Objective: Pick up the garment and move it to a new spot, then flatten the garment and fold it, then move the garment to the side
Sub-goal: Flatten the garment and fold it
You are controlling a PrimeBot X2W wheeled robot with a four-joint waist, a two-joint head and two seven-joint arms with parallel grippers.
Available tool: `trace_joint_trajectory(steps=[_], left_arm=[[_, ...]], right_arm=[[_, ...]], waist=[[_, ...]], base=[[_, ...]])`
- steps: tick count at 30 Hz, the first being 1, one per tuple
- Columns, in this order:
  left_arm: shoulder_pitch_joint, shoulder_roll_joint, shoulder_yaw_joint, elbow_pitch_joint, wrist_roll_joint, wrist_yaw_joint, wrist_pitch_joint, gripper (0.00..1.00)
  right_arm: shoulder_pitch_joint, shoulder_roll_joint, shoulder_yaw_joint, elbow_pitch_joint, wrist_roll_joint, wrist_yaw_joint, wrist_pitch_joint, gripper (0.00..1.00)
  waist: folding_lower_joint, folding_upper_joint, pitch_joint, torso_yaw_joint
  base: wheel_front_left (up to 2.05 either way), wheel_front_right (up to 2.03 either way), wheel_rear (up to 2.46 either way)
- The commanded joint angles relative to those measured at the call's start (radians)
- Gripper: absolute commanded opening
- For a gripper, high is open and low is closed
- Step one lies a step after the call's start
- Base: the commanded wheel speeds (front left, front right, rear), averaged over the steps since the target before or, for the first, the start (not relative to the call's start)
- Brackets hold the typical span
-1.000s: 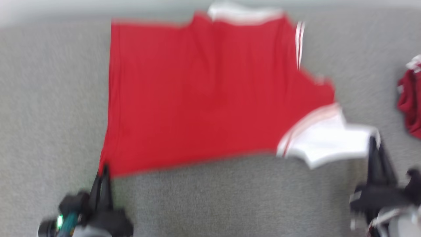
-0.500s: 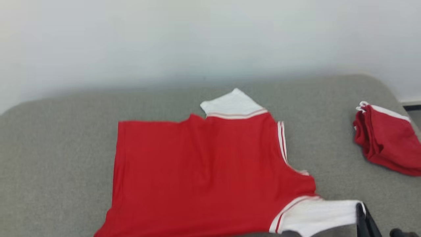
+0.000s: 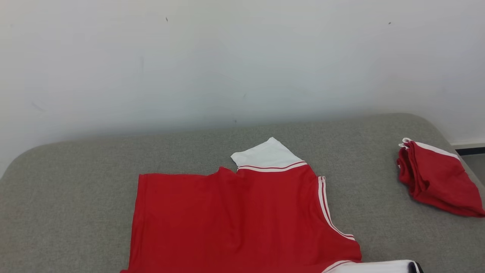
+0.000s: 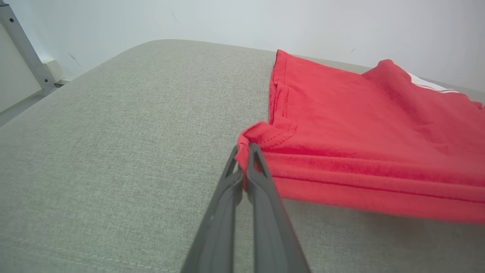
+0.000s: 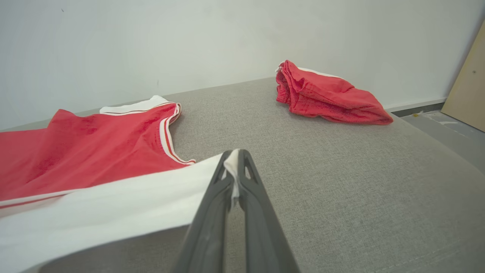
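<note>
Across the grey, fabric-covered worktop a red garment lies spread out, a short-sleeved top with white sleeves, sitting near the middle and running toward the robot's side. Its far sleeve lies flat and points toward the pale wall behind. A neckline trim of white and red stripes curves along the garment's right edge. The body of the cloth is mostly smooth, with a soft ridge near the far sleeve.

From the left wrist view, the left gripper has its jaws pressed together on the near left hem corner of the garment. That corner is bunched into a small fold at the fingertips, and the near edge beside it is raised a little off the worktop, with a shadow below it.

From the right wrist view, the right gripper pinches the end of the near sleeve, its jaws closed on a thin edge of white cloth. The sleeve stretches as a taut band from the fingertips back to the red body and hangs just above the fabric surface.

Well apart from all this, near the worktop's far right corner, a second red garment with white trim sits folded in a loose stack. A metal post stands off the left end of the worktop, and a wooden board leans beyond the right end, above a grey floor.
</note>
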Motion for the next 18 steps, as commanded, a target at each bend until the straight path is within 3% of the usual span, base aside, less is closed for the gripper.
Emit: trace_joint_trajectory(steps=[1,6,18], left_arm=[[0.007,0.016,0.016,-0.009,-0.015,-0.001,-0.003,0.0],[-0.059,0.013,-0.02,-0.018,-0.009,-0.003,-0.003,0.0],[-0.248,0.012,-0.107,0.069,-0.017,0.036,-0.003,0.0]], right_arm=[[-0.001,-0.012,-0.006,-0.009,-0.003,-0.008,-0.001,0.0],[-0.071,-0.014,0.05,0.0,0.018,-0.006,-0.001,0.0],[-0.314,-0.05,0.103,0.208,0.019,-0.006,-0.001,0.0]], waist=[[0.0002,0.0002,0.006,0.001],[0.0002,0.0002,0.048,0.005],[0.0002,0.0002,0.177,0.041]], base=[[0.0,0.0,0.0],[0.0,0.0,0.0],[0.0,0.0,0.0]])
